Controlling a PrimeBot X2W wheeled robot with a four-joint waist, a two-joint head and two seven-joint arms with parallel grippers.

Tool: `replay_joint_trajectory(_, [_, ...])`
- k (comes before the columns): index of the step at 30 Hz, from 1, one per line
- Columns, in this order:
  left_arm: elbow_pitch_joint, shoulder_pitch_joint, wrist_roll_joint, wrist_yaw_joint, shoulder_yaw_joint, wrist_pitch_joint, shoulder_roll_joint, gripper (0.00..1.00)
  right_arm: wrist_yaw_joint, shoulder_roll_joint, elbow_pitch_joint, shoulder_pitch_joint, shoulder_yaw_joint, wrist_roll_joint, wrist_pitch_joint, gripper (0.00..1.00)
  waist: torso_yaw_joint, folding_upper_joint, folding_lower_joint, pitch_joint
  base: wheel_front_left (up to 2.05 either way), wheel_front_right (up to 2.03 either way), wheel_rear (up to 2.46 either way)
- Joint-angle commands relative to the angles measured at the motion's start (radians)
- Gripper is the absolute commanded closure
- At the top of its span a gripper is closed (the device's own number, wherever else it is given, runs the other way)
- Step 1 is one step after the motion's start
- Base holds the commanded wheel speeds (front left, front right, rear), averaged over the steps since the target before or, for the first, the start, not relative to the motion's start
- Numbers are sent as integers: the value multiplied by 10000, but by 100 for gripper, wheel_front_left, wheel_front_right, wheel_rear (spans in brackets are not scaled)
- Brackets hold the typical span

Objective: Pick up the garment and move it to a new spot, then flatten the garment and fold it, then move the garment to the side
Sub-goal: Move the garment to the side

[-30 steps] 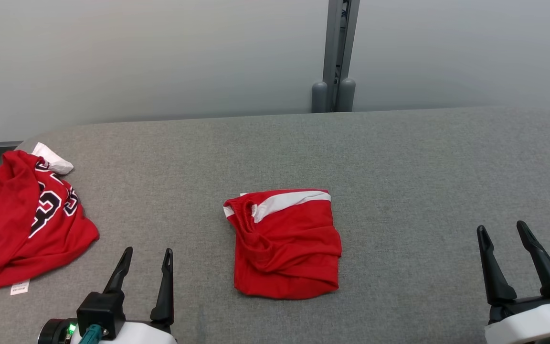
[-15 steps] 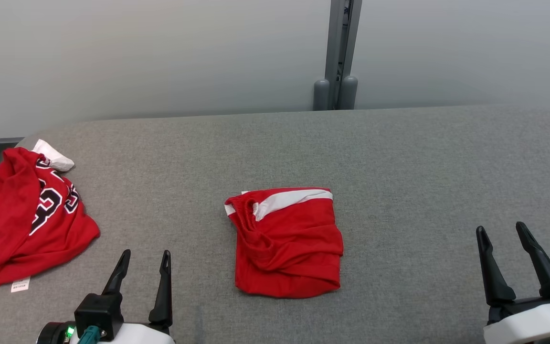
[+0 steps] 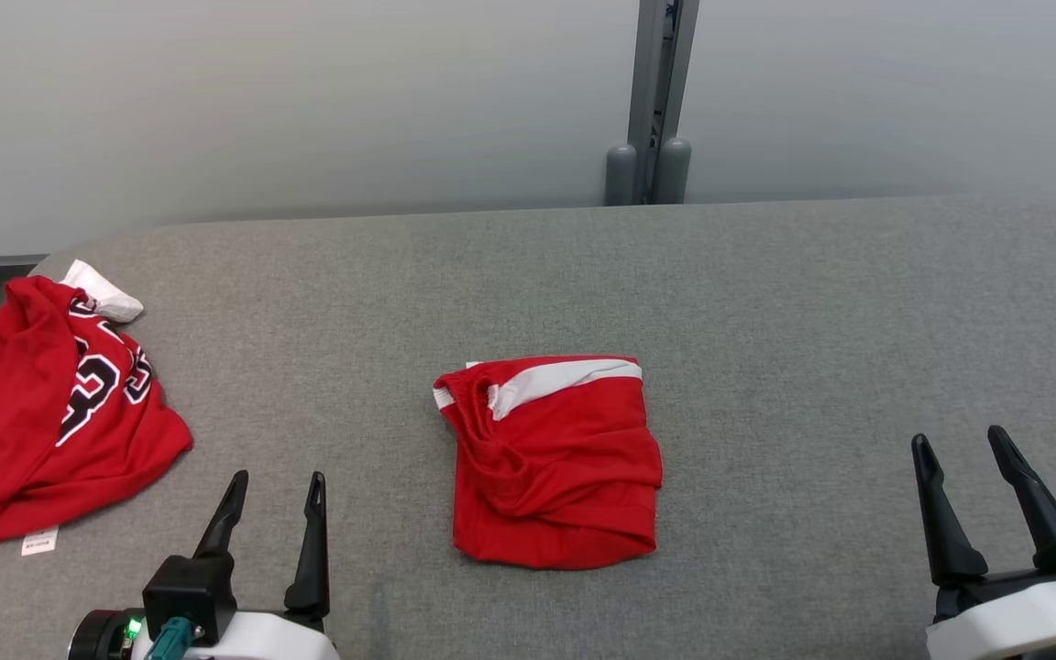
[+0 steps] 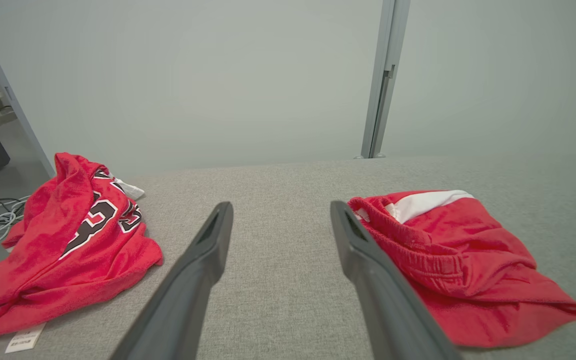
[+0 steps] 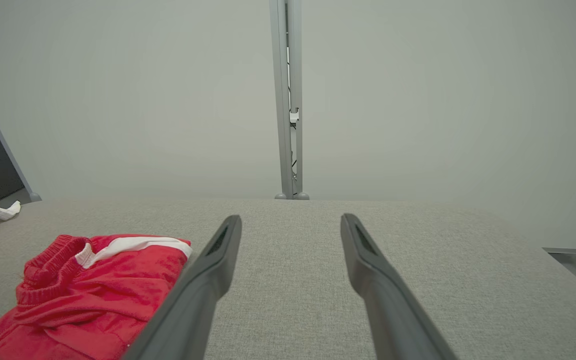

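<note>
A red garment (image 3: 555, 467) with a white stripe and an elastic waistband lies folded in a rough square at the middle of the grey padded table (image 3: 766, 302). My left gripper (image 3: 277, 478) stands open near the front edge, to the left of the garment and apart from it. In the left wrist view the garment (image 4: 458, 265) lies just right of the open left gripper (image 4: 280, 205). My right gripper (image 3: 959, 436) is open at the front right, well clear of the cloth. The right wrist view has the garment (image 5: 93, 285) at lower left of the open right gripper (image 5: 291, 217).
A crumpled red jersey (image 3: 51, 412) with black-and-white numbers lies at the table's left edge, a white tag by its hem. The jersey (image 4: 68, 240) also lies left of my left fingers. A grey post (image 3: 652, 101) rises behind the table against the pale wall.
The whole head picture has shifted slightly, so the camera has moved. The garment, the jersey and both open grippers keep their places.
</note>
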Motion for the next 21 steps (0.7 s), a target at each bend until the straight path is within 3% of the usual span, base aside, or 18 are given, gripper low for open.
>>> replay_joint_trajectory(1, [22,-227,-37,57,17,-77,80,0,15,-43,-25,-113,-4,-63,-17,0,12,0,0,56,0,0,0])
replay_joint_trajectory(10, [121,-1168,93,-154,-262,-234,-47,0,15,-715,619,-1567,878,245,175,0,609,0,0,1005,0,0,0])
replay_joint_trajectory(21, [671,-2698,193,-392,-700,-780,-610,0,9,-858,3433,-3574,2898,1427,205,0,1764,0,0,2457,0,0,0])
